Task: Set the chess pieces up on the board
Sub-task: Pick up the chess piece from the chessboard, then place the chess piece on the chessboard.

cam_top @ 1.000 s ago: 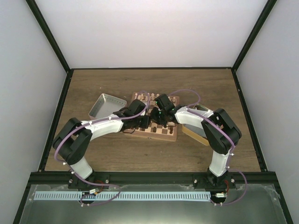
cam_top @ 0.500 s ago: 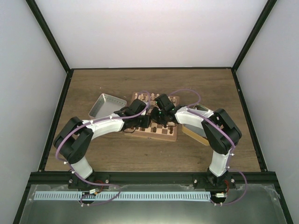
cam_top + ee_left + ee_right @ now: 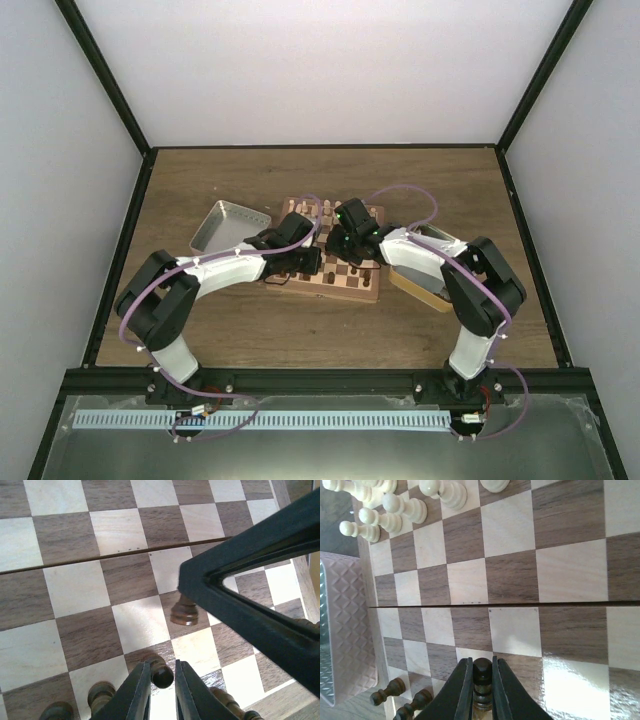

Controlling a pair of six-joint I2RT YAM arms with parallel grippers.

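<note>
A shallow metal tin lies tilted left of the board, its contents unclear; a second tin sits on the right, half under the right arm. The board rests mid-table, brown wood between pale walls. Cream pieces line its far rows. At the near rows the left gripper has its slightly open fingers around a dark pawn; the right gripper clamps a dark piece over bare middle squares

My left arm and right arm reach forward and bend inward, wrists near each other. I see the left claw nearly closed. The right claw pinches a dark chess piece between its fingers.
</note>
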